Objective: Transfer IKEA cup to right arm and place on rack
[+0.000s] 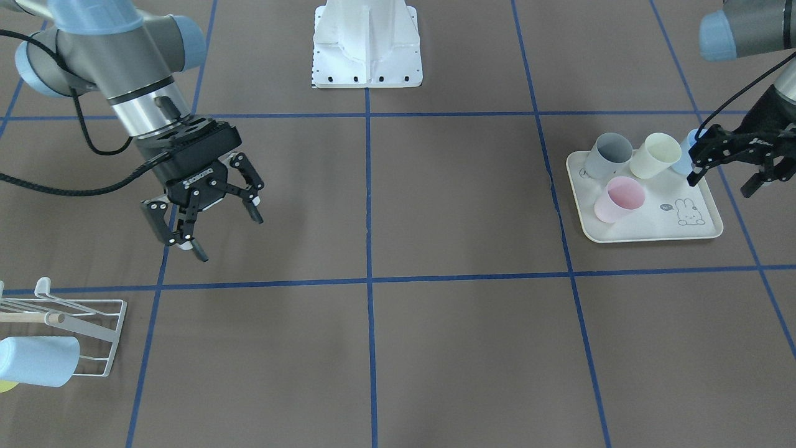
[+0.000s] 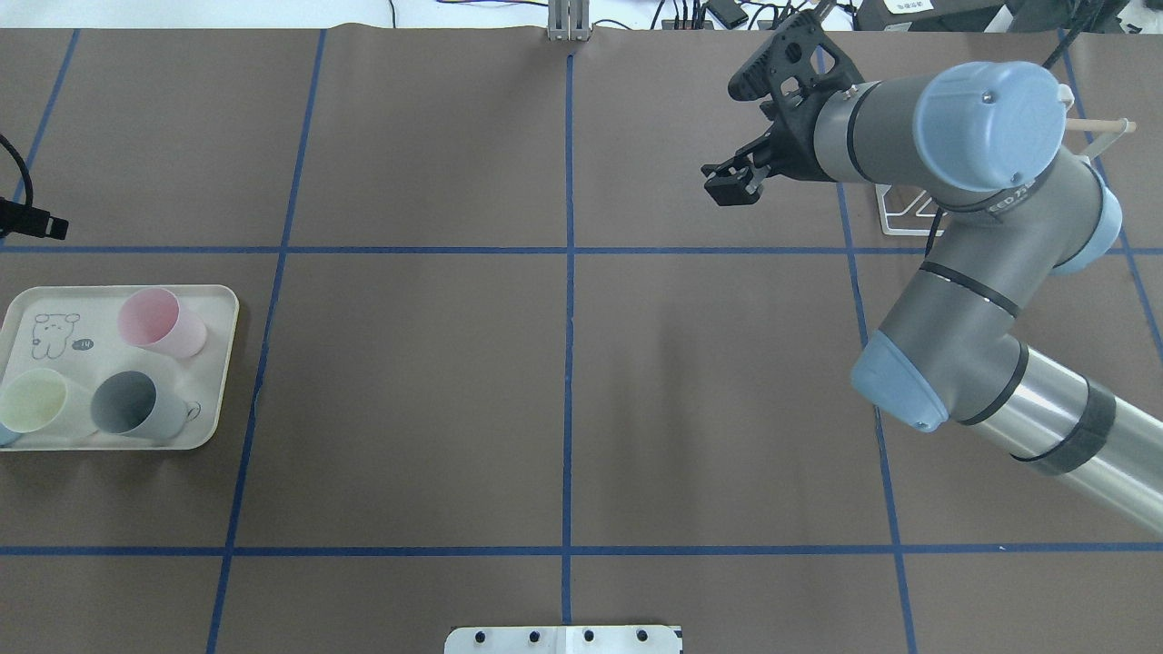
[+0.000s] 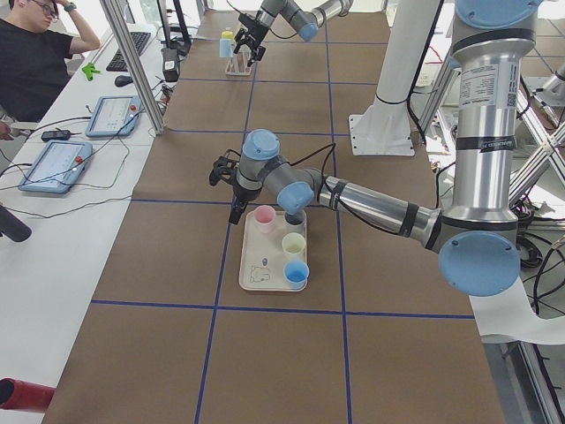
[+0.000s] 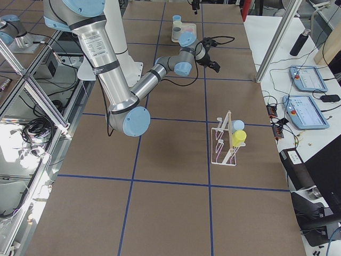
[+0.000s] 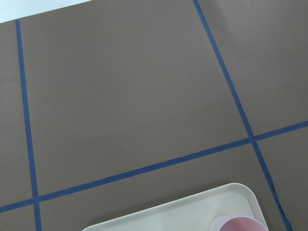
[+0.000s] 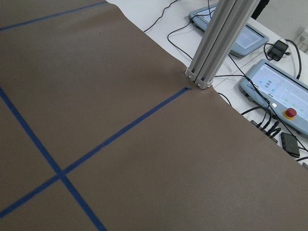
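Several plastic cups stand or lie on a cream rabbit-print tray (image 1: 696,227): a grey cup (image 1: 609,155), a pale yellow cup (image 1: 654,154), a pink cup (image 1: 617,199) and a blue cup (image 1: 684,155). My left gripper (image 1: 719,185) is open and empty, above the tray's edge beside the blue cup. My right gripper (image 1: 229,238) is open and empty above the bare table. The white wire rack (image 1: 93,323) with its wooden rod stands near it. A blue cup (image 1: 37,361) and a yellow cup (image 4: 238,137) hang on the rack.
The robot's white base (image 1: 367,43) is between the arms. Blue tape lines cross the brown table. In the overhead view the right arm (image 2: 963,272) hides most of the rack. Operator panels (image 4: 303,80) and a metal post (image 6: 211,53) stand past the table's edge.
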Available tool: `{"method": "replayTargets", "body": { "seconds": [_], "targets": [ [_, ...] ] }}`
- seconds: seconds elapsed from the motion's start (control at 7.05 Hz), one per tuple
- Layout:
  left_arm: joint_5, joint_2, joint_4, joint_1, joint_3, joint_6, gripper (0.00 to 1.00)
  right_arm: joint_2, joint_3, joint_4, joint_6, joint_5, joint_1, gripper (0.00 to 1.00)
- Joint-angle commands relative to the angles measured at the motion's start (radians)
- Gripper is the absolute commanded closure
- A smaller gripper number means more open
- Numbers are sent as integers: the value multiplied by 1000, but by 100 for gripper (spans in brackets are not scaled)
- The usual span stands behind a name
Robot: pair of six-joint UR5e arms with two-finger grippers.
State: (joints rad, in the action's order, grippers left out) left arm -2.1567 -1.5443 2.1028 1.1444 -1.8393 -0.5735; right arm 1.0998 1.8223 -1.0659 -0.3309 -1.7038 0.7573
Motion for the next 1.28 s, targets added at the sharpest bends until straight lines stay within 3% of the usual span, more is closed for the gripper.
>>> {"method": "replayTargets", "body": {
  "seconds": [0.0,0.28,0.85,0.99,1.13],
  "targets": [
    [43,18,81,-75,41,-92,0,-41,6,-8,-100,-25,-51,1],
    [47,32,85,-97,48,-94,0,-35,2,-11,-86,-231,-50,1],
    [121,27,108,-196,64,-189,0,-32,-6,-2,-85,-229,-53,1],
    [121,29,108,-212,64,-199,6,-32,-6,-2,-86,-229,-53,1],
    [121,27,108,-224,64,-212,29,-32,-6,-2,-86,-229,-58,1]
  ]
}}
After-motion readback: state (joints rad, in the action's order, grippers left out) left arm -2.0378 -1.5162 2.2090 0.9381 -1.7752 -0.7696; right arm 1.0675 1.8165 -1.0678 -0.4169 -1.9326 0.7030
